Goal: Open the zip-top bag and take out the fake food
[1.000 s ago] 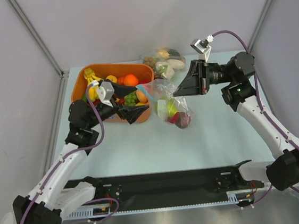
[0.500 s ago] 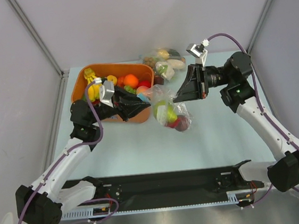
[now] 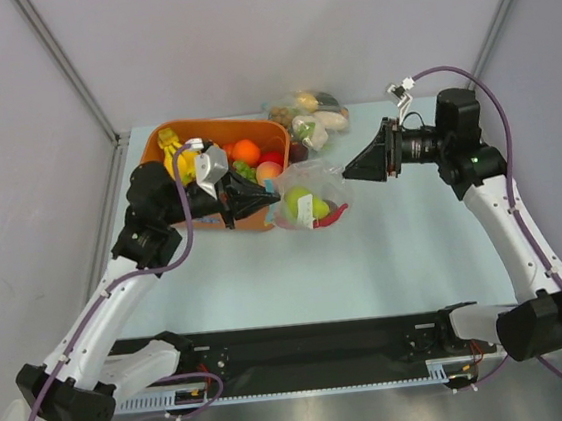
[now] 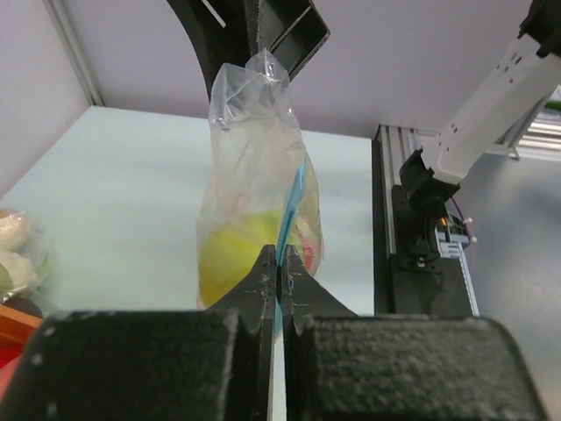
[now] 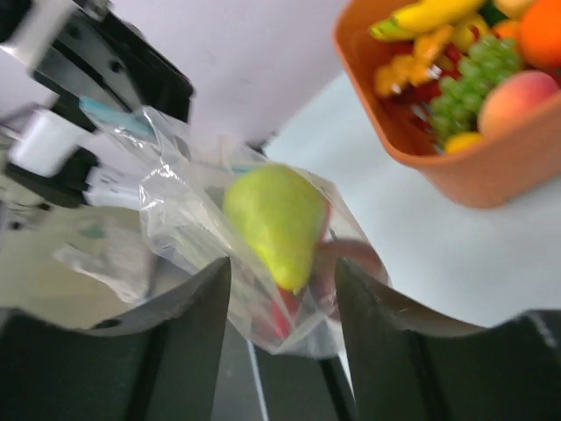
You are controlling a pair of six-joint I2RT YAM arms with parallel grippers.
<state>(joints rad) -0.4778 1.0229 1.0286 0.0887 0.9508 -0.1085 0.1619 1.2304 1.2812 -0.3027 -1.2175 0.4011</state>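
my left gripper [image 4: 279,272] has just pinched shut on the zip strip of the zip-top bag [image 4: 254,167], beside the orange tub [image 3: 231,120], fake food [image 3: 301,204] inside, while my right gripper [image 3: 350,173] has spread and let go, so opening likely needs a fresh grip.

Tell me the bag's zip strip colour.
The zip strip is pale blue; clearest in left wrist view.

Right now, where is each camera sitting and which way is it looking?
Top camera: above and behind the arms, looking down at the table; both arms show, with left pincer and right pincer.
Left wrist camera: on the left arm, looking along its shut left pincer at the zip-top bag.
Right wrist camera: on the right arm, looking past its open right pincer at the green pear and orange tub.
All three share the zip-top bag.
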